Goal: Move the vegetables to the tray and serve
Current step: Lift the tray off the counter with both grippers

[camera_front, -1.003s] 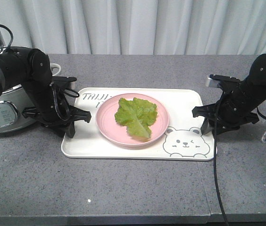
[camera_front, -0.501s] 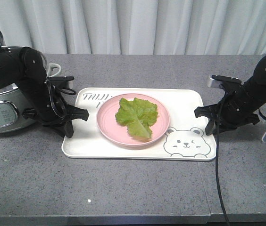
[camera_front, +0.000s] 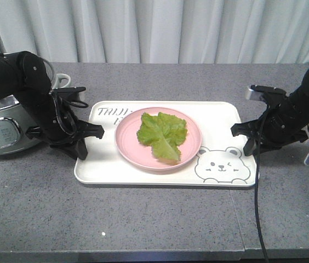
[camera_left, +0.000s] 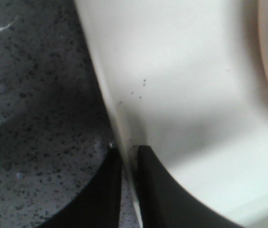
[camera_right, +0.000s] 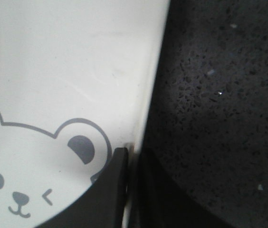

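Pinching the cream-white rectangular plastic tray (camera_front: pixel 104 169) at both short ends, left fingers (camera_left: pixel 105 190) and right fingers (camera_right: pixel 112 190) were clamped on its rim, I'd guess for a level lift. Crinkly green lettuce leaf (camera_front: pixel 162 131) sat on the round pink plate (camera_front: pixel 127 143), mid-tray.

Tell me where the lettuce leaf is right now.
In the front view, the lettuce leaf lies on the pink plate in the middle of the tray, just left of the bear drawing.
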{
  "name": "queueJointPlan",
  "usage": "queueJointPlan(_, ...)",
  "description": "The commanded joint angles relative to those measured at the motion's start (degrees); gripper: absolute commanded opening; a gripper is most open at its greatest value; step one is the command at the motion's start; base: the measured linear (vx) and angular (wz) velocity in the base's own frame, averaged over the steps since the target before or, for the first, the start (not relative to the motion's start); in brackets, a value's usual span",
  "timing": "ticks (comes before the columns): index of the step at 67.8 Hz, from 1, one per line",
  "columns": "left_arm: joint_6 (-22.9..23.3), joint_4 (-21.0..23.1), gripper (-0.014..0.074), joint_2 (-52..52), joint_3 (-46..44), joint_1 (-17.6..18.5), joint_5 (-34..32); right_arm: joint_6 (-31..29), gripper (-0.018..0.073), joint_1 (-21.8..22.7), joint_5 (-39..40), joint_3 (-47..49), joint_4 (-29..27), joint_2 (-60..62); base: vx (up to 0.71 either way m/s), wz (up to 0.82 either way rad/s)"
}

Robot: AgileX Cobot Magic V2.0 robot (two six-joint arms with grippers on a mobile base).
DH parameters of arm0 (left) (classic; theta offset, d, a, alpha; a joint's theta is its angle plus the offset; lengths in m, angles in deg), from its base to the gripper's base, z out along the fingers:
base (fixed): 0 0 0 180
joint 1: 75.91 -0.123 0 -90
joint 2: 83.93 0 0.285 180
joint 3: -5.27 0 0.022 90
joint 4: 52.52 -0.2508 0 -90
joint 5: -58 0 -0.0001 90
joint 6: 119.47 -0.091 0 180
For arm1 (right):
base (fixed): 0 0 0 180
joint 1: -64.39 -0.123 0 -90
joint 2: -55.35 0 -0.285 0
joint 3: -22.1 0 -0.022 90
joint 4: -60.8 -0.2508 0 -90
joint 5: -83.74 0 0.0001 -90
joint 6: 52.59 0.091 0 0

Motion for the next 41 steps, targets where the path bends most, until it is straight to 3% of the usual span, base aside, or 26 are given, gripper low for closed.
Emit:
queueJointPlan(1, -1.9, 11.1, -0.0007, 5.0, -1.9, 2.2, -1.3, -2.3, -0.0006, -1.0, -0.4, 1.6, -7.6, 5.4, 0.0, 0.0)
queueJointPlan(20, -2.5, 13.8, -0.0007, 8.8, -2.2, 2.2, -1.3, -2.2, -0.0006, -1.0, -2.6, 5.7, -8.2, 9.2, 0.0, 0.0)
queueJointPlan(41, -2.5, 14.1, -0.0007, 15.3, -2.2, 2.2, -1.3, -1.4, -0.0006, -1.0, -10.8, 15.9, -9.6, 10.3, 0.0, 0.0)
